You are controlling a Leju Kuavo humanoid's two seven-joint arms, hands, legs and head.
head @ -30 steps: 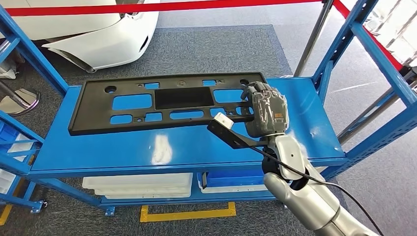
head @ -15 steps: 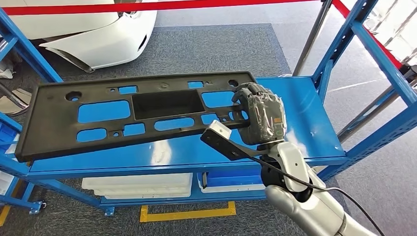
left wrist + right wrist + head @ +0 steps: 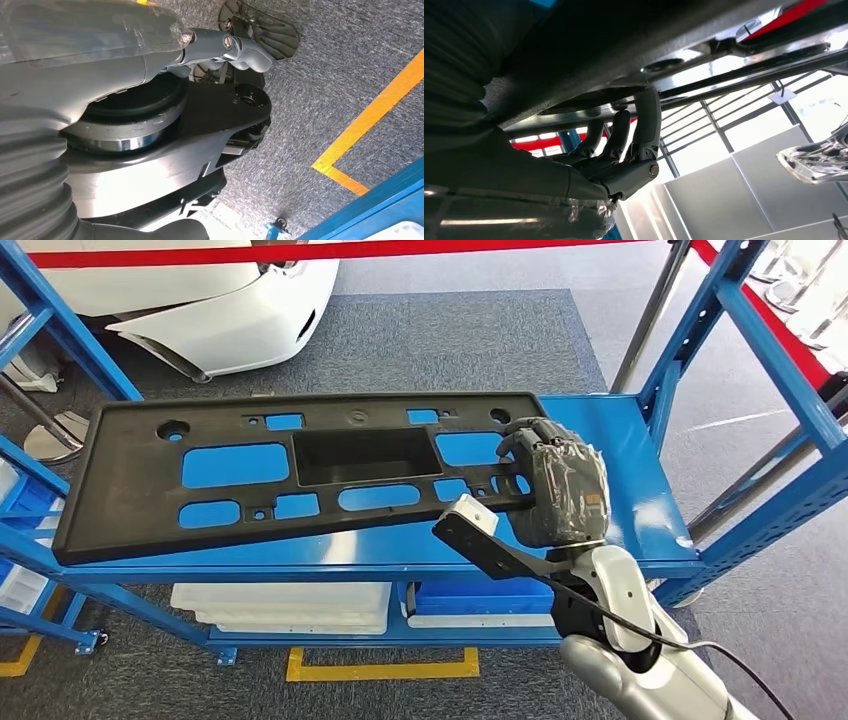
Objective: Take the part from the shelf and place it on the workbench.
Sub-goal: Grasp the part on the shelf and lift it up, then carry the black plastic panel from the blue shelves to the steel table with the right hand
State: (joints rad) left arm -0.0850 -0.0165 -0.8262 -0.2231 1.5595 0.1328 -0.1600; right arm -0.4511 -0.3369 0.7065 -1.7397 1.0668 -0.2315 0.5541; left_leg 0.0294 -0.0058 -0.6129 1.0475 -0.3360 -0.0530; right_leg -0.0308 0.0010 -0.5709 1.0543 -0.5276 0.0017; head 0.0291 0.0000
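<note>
The right hand (image 3: 562,492) grips the long black part (image 3: 300,472) at its right end; the part lies lengthwise left-to-right over the blue shelf (image 3: 620,455).

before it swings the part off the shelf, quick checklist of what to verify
1. Right hand holds the black part at its right end: ok.
2. Fingers wrapped over the part's edge: ok.
3. Part lifted off the blue shelf: left end overhangs the front edge; full clearance cannot tell.
4. Held at one end only, so it may sag or twist: not ok.
5. Left hand free to support: ok, holds nothing.
6. Workbench spot ready: cannot tell.
</note>
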